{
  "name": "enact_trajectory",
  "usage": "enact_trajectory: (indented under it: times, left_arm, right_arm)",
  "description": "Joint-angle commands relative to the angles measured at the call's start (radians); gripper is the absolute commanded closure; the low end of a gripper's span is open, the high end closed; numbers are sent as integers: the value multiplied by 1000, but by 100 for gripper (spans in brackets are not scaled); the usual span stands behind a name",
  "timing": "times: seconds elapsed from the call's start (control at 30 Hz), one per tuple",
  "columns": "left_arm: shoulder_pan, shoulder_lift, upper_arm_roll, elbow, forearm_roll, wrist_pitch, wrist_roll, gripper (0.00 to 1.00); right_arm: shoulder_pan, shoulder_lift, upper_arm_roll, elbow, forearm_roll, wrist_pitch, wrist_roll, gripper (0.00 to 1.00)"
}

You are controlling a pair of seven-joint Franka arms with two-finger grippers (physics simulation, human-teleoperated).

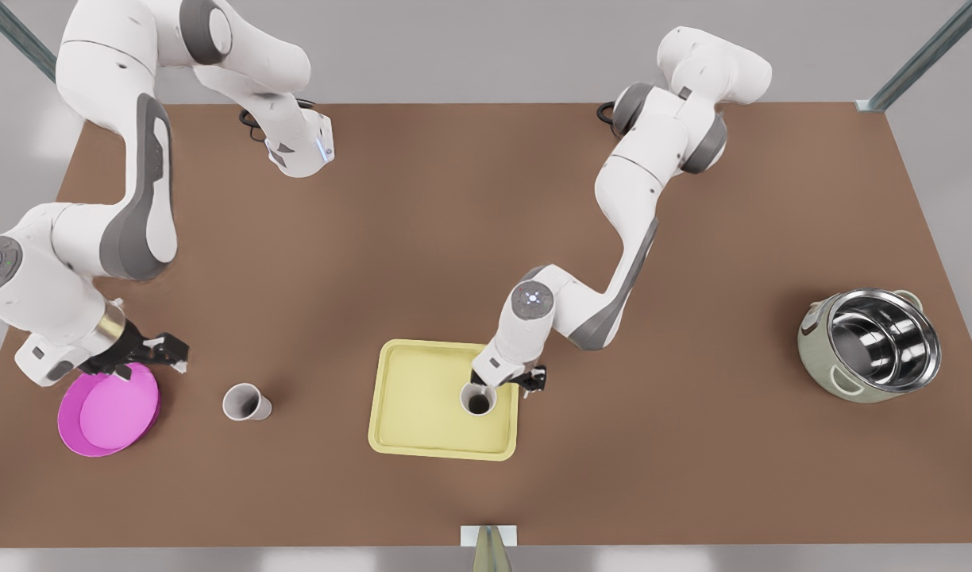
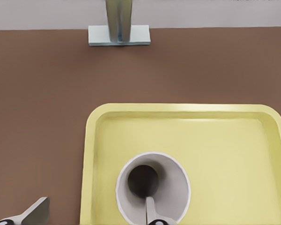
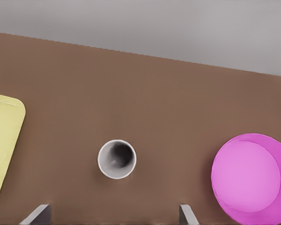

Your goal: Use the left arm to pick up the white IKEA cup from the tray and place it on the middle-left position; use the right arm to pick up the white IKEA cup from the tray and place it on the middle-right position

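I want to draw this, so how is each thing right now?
cup on the tray: upright, empty.
cup on the table: upright, empty, standing free.
tray: flat, holding one cup.
magenta plate: empty.
pot: open, no lid.
left gripper: open, straddling the tray cup's wall.
right gripper: open, empty, by the plate.

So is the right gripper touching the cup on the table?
Apart. In the front view, bare table lies between the right gripper and the cup.
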Motion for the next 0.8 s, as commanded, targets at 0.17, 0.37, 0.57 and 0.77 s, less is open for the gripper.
enact_trajectory:
  times: [0.17,0.37,0.57,0.77]
  left_arm:
    - [0,29,2,4,0,29,-61,0]
    - [0,60,-1,6,0,52,-61,0]
    - [3,91,-1,19,-2,94,-61,0]
    - [-1,83,-8,23,-10,83,-81,19]
  right_arm:
    - [0,-70,2,1,-8,-280,109,0]
    - [0,-61,2,6,-3,-280,112,0]
    - [3,-61,5,18,-8,-267,119,0]
    - [3,-58,5,26,-8,-269,120,0]
